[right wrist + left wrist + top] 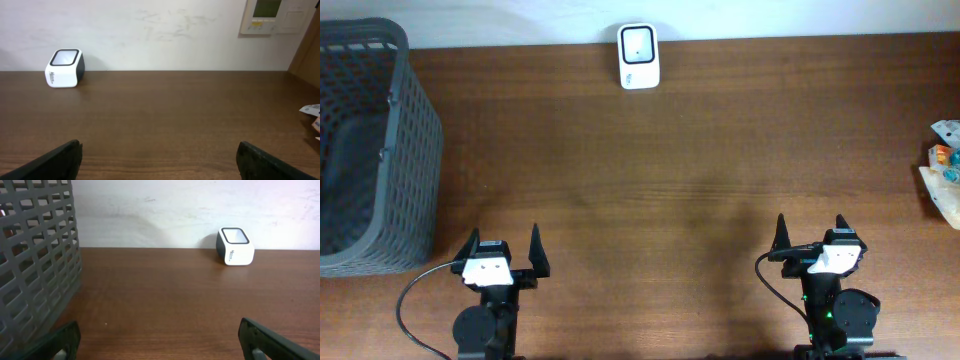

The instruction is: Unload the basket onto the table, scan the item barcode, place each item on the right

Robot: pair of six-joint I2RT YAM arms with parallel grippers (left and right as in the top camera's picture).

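Sitting at the near edge of the brown wooden tabletop (650, 190), the left hand (504, 240) and the right hand (811, 228) both point toward the far wall (150, 30). Each has its fingers spread wide with nothing between them and nothing touching them.

The item to be scanned, a small heap of crinkled packets (945, 175) in white, blue and orange, lies at the tabletop's right edge. It is ahead of the right hand, off to its outer side and well apart from it. The scanner (639, 56), a white box with a dark window on top, stands at the far edge against the wall, roughly midway between the two arms. A grey mesh basket (370, 150) fills the far left corner, ahead of the left hand. A pale panel (272, 15) hangs on the wall.
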